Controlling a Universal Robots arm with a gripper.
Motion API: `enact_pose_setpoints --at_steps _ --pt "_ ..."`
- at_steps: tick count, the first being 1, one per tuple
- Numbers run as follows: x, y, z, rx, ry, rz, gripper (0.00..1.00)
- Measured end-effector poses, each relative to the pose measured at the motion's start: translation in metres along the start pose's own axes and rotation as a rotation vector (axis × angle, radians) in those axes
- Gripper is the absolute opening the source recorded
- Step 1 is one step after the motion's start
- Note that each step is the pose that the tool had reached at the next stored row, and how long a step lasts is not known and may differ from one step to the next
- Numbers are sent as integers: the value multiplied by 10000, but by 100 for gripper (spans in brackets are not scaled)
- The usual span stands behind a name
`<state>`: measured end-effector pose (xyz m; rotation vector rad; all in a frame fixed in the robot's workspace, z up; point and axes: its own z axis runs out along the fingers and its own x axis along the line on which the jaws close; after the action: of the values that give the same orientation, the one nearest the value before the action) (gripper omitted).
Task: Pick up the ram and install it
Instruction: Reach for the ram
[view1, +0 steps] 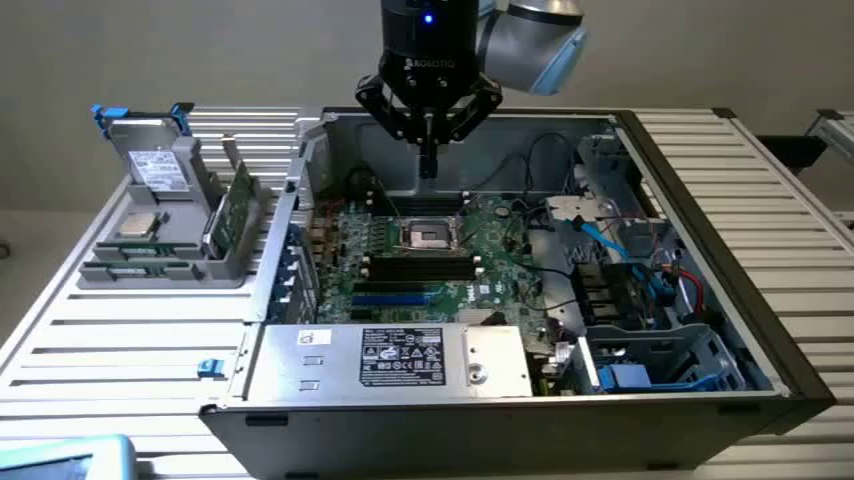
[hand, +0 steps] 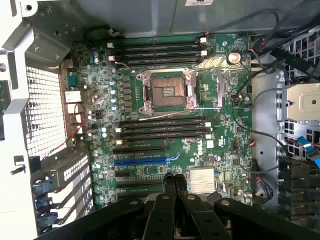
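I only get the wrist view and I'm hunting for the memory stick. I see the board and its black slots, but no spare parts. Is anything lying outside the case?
Observer: Yes. A grey rack of parts stands on the slatted table beside the case, on the exterior view's left.
Operator: Anything green in it?
Observer: A green board stands on edge at the rack's side nearest the case. I cannot tell whether it is the stick.
Operator: Where is the claw relative to that?
Observer: The claw hangs shut and empty above the far end of the case, well apart from the rack.
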<state>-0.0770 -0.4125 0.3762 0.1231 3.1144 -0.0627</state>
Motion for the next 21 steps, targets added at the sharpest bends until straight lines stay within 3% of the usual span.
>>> enact_pose_setpoints --at_steps 15,21 --pt "7 -1 0 0 0 0 11" --pt "210 -17 -5 -1 -14 -4 11"
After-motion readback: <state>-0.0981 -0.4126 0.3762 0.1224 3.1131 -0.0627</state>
